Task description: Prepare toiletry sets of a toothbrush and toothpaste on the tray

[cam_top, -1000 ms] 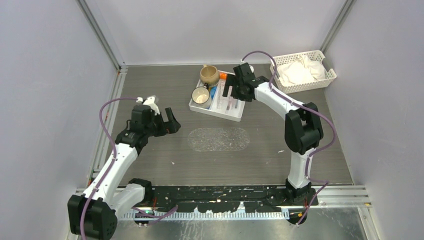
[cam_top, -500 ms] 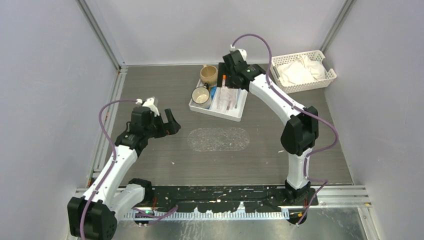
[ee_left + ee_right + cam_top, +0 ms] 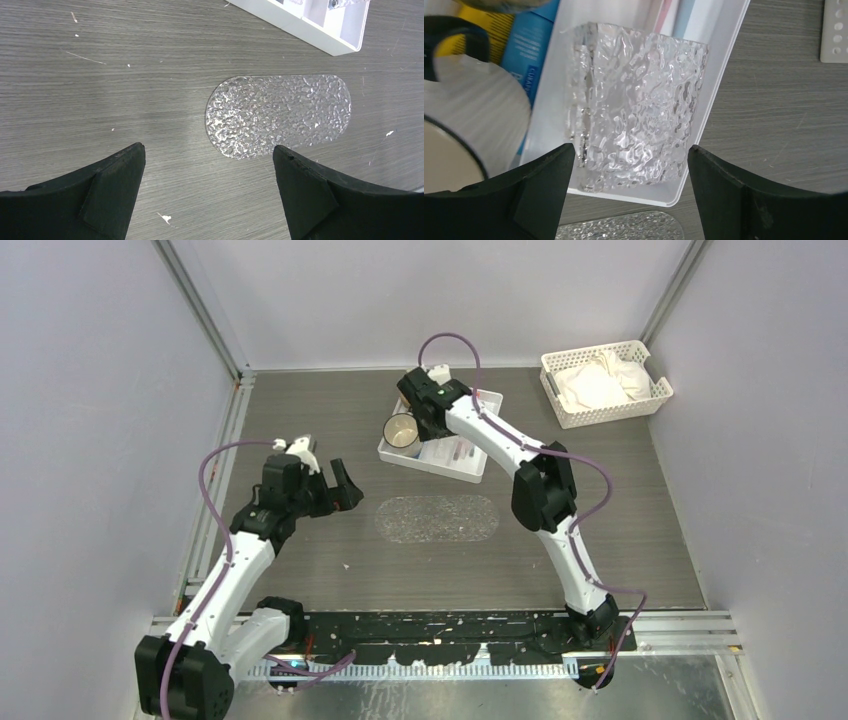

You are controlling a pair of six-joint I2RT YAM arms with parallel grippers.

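Note:
A flat clear textured tray (image 3: pixel 437 518) with rounded ends lies bare at the table's middle and also shows in the left wrist view (image 3: pixel 278 115). A blue toothpaste tube (image 3: pixel 531 50) and a yellow one (image 3: pixel 499 25) lie in the white compartmented tray (image 3: pixel 445 468). The toothbrush handles (image 3: pixel 674 12) are there too, partly behind a clear textured square container (image 3: pixel 634 105). My right gripper (image 3: pixel 630 150) hovers open above that container, over the white tray (image 3: pixel 428 428). My left gripper (image 3: pixel 345 485) hangs open and empty left of the clear tray (image 3: pixel 208 149).
A white mug (image 3: pixel 402 430) stands in the white tray's left end, close beside my right fingers (image 3: pixel 464 110). A white slotted basket (image 3: pixel 605 385) with white cloths sits at the back right. Grey walls close in the sides and back.
My right arm has swung left across the white tray, from its right end to above the mugs and the clear container. The left arm has stayed still.

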